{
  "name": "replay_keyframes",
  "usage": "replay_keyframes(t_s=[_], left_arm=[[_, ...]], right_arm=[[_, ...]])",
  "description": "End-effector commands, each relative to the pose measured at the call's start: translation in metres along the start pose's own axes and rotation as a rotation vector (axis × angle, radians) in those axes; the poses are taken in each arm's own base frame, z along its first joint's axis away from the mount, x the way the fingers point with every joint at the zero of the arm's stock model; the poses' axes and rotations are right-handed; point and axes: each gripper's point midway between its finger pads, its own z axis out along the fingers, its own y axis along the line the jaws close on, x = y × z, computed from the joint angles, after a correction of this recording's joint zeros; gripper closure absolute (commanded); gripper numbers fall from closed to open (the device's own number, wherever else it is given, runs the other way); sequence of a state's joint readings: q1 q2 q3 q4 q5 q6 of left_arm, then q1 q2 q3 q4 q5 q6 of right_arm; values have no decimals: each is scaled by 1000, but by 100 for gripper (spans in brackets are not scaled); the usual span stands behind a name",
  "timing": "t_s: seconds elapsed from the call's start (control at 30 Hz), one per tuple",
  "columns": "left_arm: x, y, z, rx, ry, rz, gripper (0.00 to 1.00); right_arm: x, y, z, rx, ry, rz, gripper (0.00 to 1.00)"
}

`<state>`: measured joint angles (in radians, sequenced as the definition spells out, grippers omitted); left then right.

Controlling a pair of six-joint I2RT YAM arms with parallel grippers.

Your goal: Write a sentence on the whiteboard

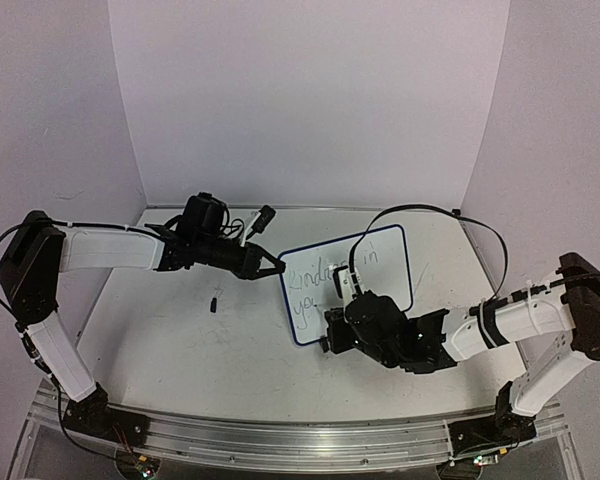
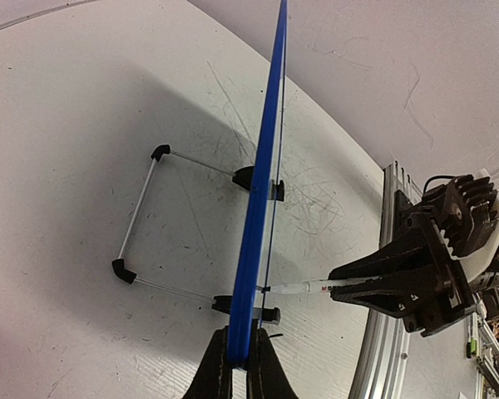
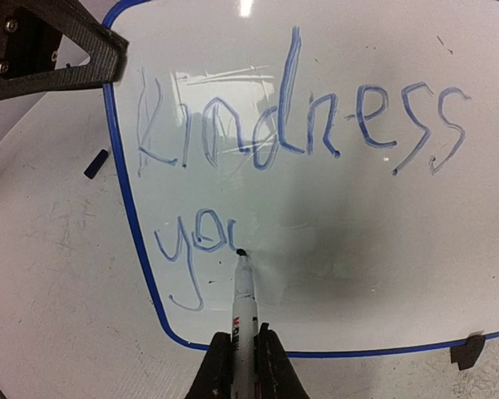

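Handling of whiteboard [image 3: 358, 233]: likely light, stiff, easily tipped; left claw [image 2: 239, 345] clamps its edge, right claw [image 3: 243, 337] grips marker [image 3: 243, 287] pointing ahead.

A scuffed grey-white desk [image 1: 180, 340] stands before plain pale walls [image 1: 310, 100]. A small dark piece [image 1: 214, 300] lies on it. An aluminium rail [image 1: 280, 440] edges its near side.

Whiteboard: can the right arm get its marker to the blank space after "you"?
Probably yes: the right gripper holds the marker with its tip on the whiteboard right beside "you", and the surface after that word is bare.
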<state>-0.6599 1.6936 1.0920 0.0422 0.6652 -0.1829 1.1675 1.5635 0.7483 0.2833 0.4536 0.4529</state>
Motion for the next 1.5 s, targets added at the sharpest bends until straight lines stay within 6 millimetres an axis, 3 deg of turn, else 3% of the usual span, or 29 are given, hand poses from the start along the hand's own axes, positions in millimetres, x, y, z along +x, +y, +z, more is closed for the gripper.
replay_keyframes(t_s=[0.0,0.6,1.2,1.33,1.47], left_arm=[[12,8,-1,-57,34,31,100],[11,8,-1,-59,32,33,100],[11,8,-1,-59,32,32,100],[11,8,-1,-58,31,34,100],[12,9,-1,-58,33,32,100]], right_arm=[[-23,-8,-1,60,-56,9,100],[-39,-8,3,73,-84,-14,100],[6,-18,1,48,18,28,100],[5,-21,-1,55,12,33,100],[-10,-21,-8,53,-25,41,100]])
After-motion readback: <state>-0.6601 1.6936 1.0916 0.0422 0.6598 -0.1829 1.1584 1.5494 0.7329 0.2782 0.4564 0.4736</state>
